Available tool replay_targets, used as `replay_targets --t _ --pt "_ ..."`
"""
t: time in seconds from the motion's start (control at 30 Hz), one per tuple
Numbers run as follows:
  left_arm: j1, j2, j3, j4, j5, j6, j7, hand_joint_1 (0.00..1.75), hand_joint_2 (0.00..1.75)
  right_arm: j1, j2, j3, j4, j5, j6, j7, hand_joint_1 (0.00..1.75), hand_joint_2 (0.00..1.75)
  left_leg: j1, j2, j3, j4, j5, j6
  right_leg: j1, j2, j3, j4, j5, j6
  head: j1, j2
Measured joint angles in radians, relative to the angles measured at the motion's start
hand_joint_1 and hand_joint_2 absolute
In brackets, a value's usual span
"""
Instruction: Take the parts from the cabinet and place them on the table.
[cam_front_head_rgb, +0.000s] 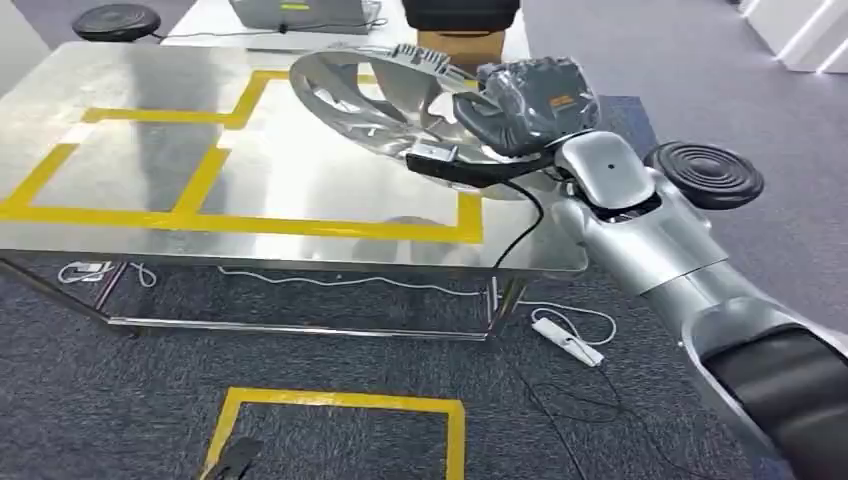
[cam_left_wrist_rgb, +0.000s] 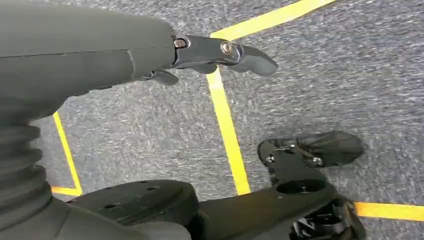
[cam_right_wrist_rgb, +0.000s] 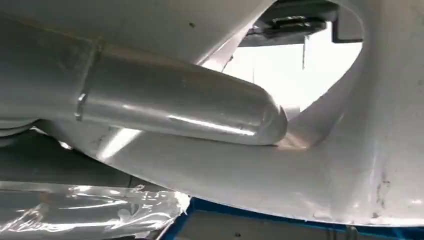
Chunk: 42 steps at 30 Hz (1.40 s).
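The right hand (cam_front_head_rgb: 520, 100), wrapped in clear plastic film, holds a large silver cast-metal part (cam_front_head_rgb: 370, 95) by its rim, carrying it tilted over the far right of the shiny metal bench (cam_front_head_rgb: 150, 180), above the yellow tape boxes (cam_front_head_rgb: 205, 175) marked on the top; whether its low edge already touches the bench I cannot tell. In the right wrist view the thick grey thumb (cam_right_wrist_rgb: 180, 102) lies pressed across the part's pale inner surface beside an open window between its spokes, so the hold looks like a clamp on rim and web. The part (cam_right_wrist_rgb: 320, 170) reads as stiff, hard and fairly heavy for one hand, with smooth painted or machined faces that would likely slide against the plastic-covered fingers; the ring with spoke-like webs offers good purchase at the rim next to a spoke, where the thumb can hook through an opening. Set down carelessly, it would probably ring and scrape on the polished top, and could rock on its curved face. The left hand (cam_left_wrist_rgb: 220, 55) hangs over the grey carpet with yellow floor tape (cam_left_wrist_rgb: 227, 130), fingers extended and holding nothing
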Motion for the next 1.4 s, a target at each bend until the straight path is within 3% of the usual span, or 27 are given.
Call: replay_targets --t 0.07,0.1,0.13,0.17,0.23,0.27,0.3,0.4,0.47,0.5,0.57,0.6,0.63,0.67,0.73,0.77,0.8,0.83,0.93,0.97,1.0,1.1,1.13,1.17,1.27,1.33,1.4 --pt "0.001 0.000 0.000 0.000 0.000 0.000 0.000 0.00 1.75 0.008 0.003 0.003 0.000 0.000 0.001 0.000 1.75 0.00 -0.002 0.000 0.009 0.000 -0.009 0.006 0.000 0.000 -0.094 0.171 -0.058 -0.002 0.000 0.000" --pt "0.001 0.001 0.000 0.000 0.000 0.000 0.000 0.00 1.75 0.015 0.002 0.006 0.000 0.000 0.002 0.000 1.75 0.00 -0.002 -0.001 0.016 0.000 -0.015 0.007 0.000 0.000 -0.129 0.219 -0.058 -0.003 -0.001 0.000" --pt "0.002 0.001 0.000 0.000 0.000 0.000 0.000 0.00 1.75 0.022 0.002 0.008 0.000 0.000 0.003 0.000 1.75 0.00 -0.002 -0.003 0.026 0.000 -0.022 0.007 0.000 0.000 -0.139 0.213 -0.030 -0.003 0.000 0.000" --pt "0.003 0.002 0.000 0.000 0.000 0.000 0.000 0.00 1.75 0.024 0.003 0.009 0.000 0.000 0.005 0.000 1.75 0.00 -0.002 -0.006 0.037 0.000 -0.029 0.005 0.000 -0.001 -0.127 0.160 0.021 -0.004 0.000 0.000" --pt "0.001 0.003 0.000 0.000 -0.001 0.000 0.000 0.00 1.75 0.020 0.003 0.009 -0.001 0.000 0.006 0.000 1.75 0.00 -0.002 -0.008 0.061 0.000 -0.042 0.000 0.000 -0.001 -0.066 -0.015 0.140 -0.009 0.000 0.000" --pt "0.001 0.002 0.000 0.000 -0.001 0.000 0.000 0.00 1.75 0.016 0.003 0.008 0.000 0.000 0.006 0.000 1.75 0.00 -0.002 -0.008 0.068 -0.003 -0.050 -0.005 0.003 -0.004 -0.045 -0.085 0.171 -0.014 0.000 0.000" --pt "-0.001 0.003 0.000 0.000 -0.001 0.000 0.000 0.00 1.75 0.007 0.003 0.009 0.000 0.000 0.005 0.001 1.75 0.00 -0.008 -0.008 0.070 0.002 -0.055 -0.012 0.007 -0.003 -0.022 -0.103 0.156 -0.017 0.000 0.000" --pt "-0.004 0.003 0.000 0.000 -0.002 0.000 0.000 0.00 1.75 -0.003 0.011 0.008 -0.001 0.000 0.005 0.002 1.75 0.00 -0.004 -0.003 0.073 -0.006 -0.058 -0.027 0.011 0.001 -0.020 -0.110 0.140 -0.025 0.000 0.000" --pt "-0.007 0.005 0.000 0.000 -0.003 0.001 -0.001 0.00 1.75 -0.005 0.012 0.008 -0.006 0.000 0.005 0.002 1.75 0.00 -0.006 -0.001 0.070 0.015 -0.074 -0.037 -0.001 0.001 0.000 -0.126 0.140 -0.034 -0.003 0.000" --pt "-0.009 0.005 0.000 0.000 -0.003 0.001 -0.002 0.00 1.75 -0.009 0.013 0.008 -0.006 0.000 0.006 0.002 1.75 0.00 -0.005 -0.001 0.039 0.072 -0.102 -0.041 -0.002 0.000 0.003 -0.126 0.137 -0.039 -0.005 0.000" --pt "-0.008 0.006 0.000 0.000 -0.003 0.001 -0.002 0.00 1.75 -0.011 0.016 0.008 -0.006 0.000 0.006 0.003 1.75 0.00 -0.003 0.000 -0.060 0.238 -0.164 -0.049 -0.002 0.000 0.008 -0.126 0.129 -0.043 -0.004 0.000" --pt "-0.007 0.006 0.000 0.000 -0.003 0.001 -0.002 0.00 1.75 -0.010 0.016 0.009 -0.006 0.000 0.006 0.003 1.75 0.00 -0.003 0.000 -0.102 0.297 -0.174 -0.051 -0.002 0.001 0.012 -0.126 0.124 -0.042 -0.005 0.000" --pt "-0.006 0.006 0.000 0.000 -0.003 0.001 -0.002 0.00 1.75 -0.007 0.016 0.009 -0.006 0.000 0.006 0.002 1.75 0.00 -0.003 0.000 -0.119 0.304 -0.155 -0.052 -0.002 0.002 0.018 -0.125 0.118 -0.040 -0.004 0.000" --pt "-0.006 0.006 0.000 0.000 -0.003 0.001 -0.002 0.00 1.75 -0.004 0.016 0.010 -0.006 0.000 0.006 0.002 1.75 0.00 -0.003 0.000 -0.114 0.273 -0.114 -0.051 -0.003 0.002 0.026 -0.125 0.112 -0.038 -0.005 0.000" --pt "-0.006 0.009 0.000 0.000 -0.003 0.001 -0.002 0.00 1.75 -0.002 0.016 0.010 -0.006 0.000 0.006 0.002 1.75 0.00 -0.002 0.002 -0.053 0.108 0.005 -0.051 -0.007 0.002 0.045 -0.122 0.096 -0.031 -0.004 0.000" --pt "-0.005 0.009 0.000 0.000 -0.003 0.001 -0.002 0.00 1.75 -0.003 0.016 0.009 -0.006 0.000 0.005 0.003 1.75 0.00 0.000 0.007 -0.023 0.029 0.044 -0.054 -0.003 0.003 0.050 -0.121 0.087 -0.024 -0.005 0.000" --pt "-0.006 0.005 0.000 0.001 -0.003 0.001 -0.002 0.00 1.75 -0.007 0.016 0.009 -0.006 0.000 0.005 0.003 1.75 0.00 -0.002 0.006 -0.004 0.004 0.020 -0.051 0.004 0.006 0.047 -0.111 0.078 -0.019 -0.012 0.000" --pt "-0.008 0.005 0.000 0.001 -0.003 0.000 -0.002 0.00 1.75 -0.008 0.016 0.009 -0.006 0.000 0.005 0.003 1.75 0.00 0.000 0.005 -0.005 0.006 0.011 -0.031 0.006 0.009 0.045 -0.113 0.077 -0.017 -0.010 0.000" --pt "-0.006 0.007 0.000 0.001 -0.003 0.001 -0.002 0.00 1.75 -0.008 0.016 0.009 -0.006 -0.001 0.005 0.002 1.75 0.00 -0.001 0.003 -0.003 0.005 0.001 -0.012 0.003 0.005 0.054 -0.118 0.065 -0.006 -0.007 0.000" --pt "-0.006 0.007 0.001 0.001 -0.003 0.001 -0.002 0.00 1.75 -0.009 0.016 0.008 -0.006 -0.001 0.003 0.002 1.75 0.00 0.000 0.001 0.002 0.003 -0.003 -0.004 0.002 0.001 0.043 -0.100 0.054 -0.001 -0.004 0.000" --pt "-0.006 0.007 0.001 0.001 -0.003 0.001 -0.002 0.00 1.75 -0.009 0.016 0.008 -0.006 -0.002 0.003 0.002 1.75 0.00 0.000 0.001 0.006 0.003 -0.007 0.001 0.003 0.000 0.018 -0.047 0.026 0.000 0.003 0.000" --pt "-0.004 0.008 0.001 0.001 -0.003 0.000 -0.002 0.00 1.75 0.004 0.016 0.009 -0.006 -0.003 0.002 0.002 1.75 0.00 -0.002 0.000 0.017 0.003 -0.020 0.009 0.003 0.000 -0.117 0.193 -0.053 -0.001 0.004 0.000" --pt "-0.002 0.008 0.001 0.001 -0.002 -0.001 -0.002 0.00 1.75 0.014 0.016 0.009 -0.005 -0.006 0.002 0.001 1.75 0.00 -0.002 -0.001 0.025 0.003 -0.027 0.009 0.003 0.000 -0.145 0.220 -0.042 -0.001 0.004 0.000" --pt "0.001 0.008 0.001 0.001 -0.001 -0.001 -0.002 0.00 1.75 0.022 0.016 0.009 -0.006 -0.007 0.002 0.000 1.75 0.00 -0.002 -0.004 0.036 0.003 -0.034 0.008 0.003 0.000 -0.145 0.197 -0.002 -0.002 0.004 0.000" --pt "0.001 0.007 0.002 0.001 -0.001 -0.002 -0.006 0.00 1.75 0.023 0.016 0.007 -0.005 -0.012 -0.002 -0.006 1.75 0.00 -0.002 -0.008 0.071 0.003 -0.056 -0.001 0.003 -0.001 -0.062 -0.056 0.177 -0.011 0.004 0.000" --pt "-0.003 0.007 0.002 0.001 0.000 -0.005 -0.008 0.00 1.75 0.016 0.018 0.008 0.003 -0.024 -0.017 -0.019 1.75 0.00 -0.006 -0.007 0.070 0.003 -0.060 -0.012 0.009 -0.001 -0.034 -0.100 0.166 -0.014 0.000 0.000" --pt "-0.005 0.007 0.002 0.001 -0.002 -0.008 -0.011 0.00 1.75 0.018 0.024 0.006 0.018 -0.033 -0.020 -0.028 1.75 0.00 -0.008 -0.005 0.064 0.005 -0.056 -0.004 0.006 0.003 -0.030 -0.117 0.156 -0.002 -0.002 0.000"
